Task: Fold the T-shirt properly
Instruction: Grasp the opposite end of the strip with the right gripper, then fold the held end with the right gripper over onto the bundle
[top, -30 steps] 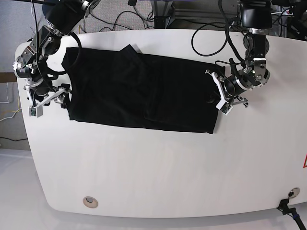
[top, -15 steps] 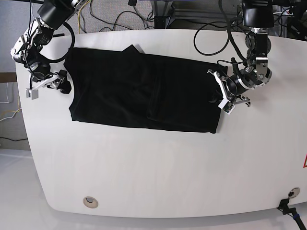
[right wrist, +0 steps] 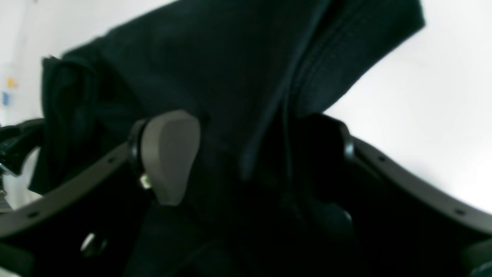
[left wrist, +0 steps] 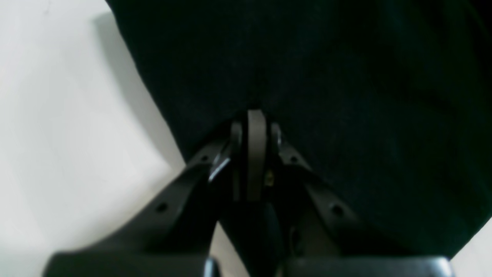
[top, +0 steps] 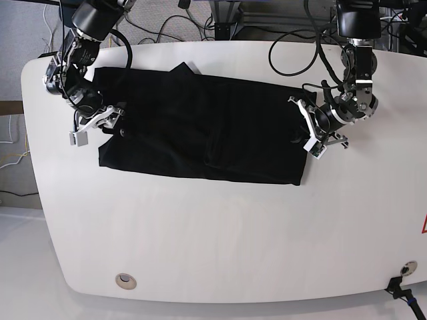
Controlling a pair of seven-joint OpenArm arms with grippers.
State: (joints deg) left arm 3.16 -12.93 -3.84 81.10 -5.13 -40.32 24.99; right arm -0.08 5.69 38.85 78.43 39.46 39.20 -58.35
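The black T-shirt (top: 200, 127) lies spread flat across the far half of the white table (top: 220, 233), with a small flap sticking out at its far edge. My left gripper (top: 301, 130) sits at the shirt's right end. In the left wrist view its pads are pressed together at the tip (left wrist: 255, 119), pinching the T-shirt (left wrist: 346, 77) near the hem. My right gripper (top: 100, 123) is over the shirt's left edge. In the right wrist view it (right wrist: 250, 146) stands wide open, with a raised fold of the T-shirt (right wrist: 215, 57) between the grey pad (right wrist: 169, 154) and the other finger.
Cables and equipment crowd the table's far edge (top: 220, 27). A round grommet hole (top: 125, 281) sits near the front left and a small connector (top: 400, 283) near the front right. The table's rounded edge runs close to both arms.
My right arm has swung from beside the shirt's left edge to over it, jaws still wide. The shirt's left edge has shifted slightly. The left gripper has hardly moved.
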